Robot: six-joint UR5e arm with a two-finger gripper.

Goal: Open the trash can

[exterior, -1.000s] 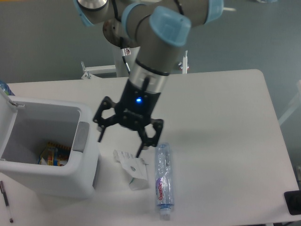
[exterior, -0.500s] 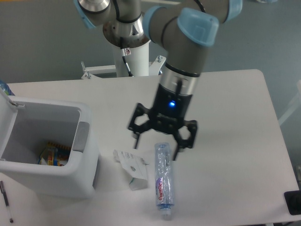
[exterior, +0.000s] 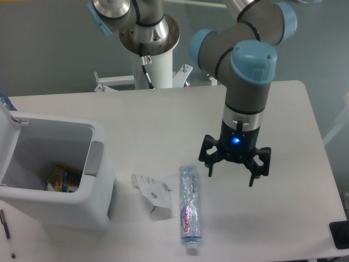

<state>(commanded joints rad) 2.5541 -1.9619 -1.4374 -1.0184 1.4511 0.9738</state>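
Standing at the table's (exterior: 283, 109) left edge, the white trash can (exterior: 57, 202) with lid swung up and back at far left, grey push tab (exterior: 93, 159) on its right wall, colourful wrappers (exterior: 59, 180) at the bottom. Just right of it, a crumpled white carton (exterior: 154, 196), then a flattened clear water bottle (exterior: 189, 208). Further right, well apart from the can, gripper (exterior: 234, 176) pointing down, jaws spread, pinching nothing. Pen (exterior: 7, 233) at lower left

No legible text on anything.
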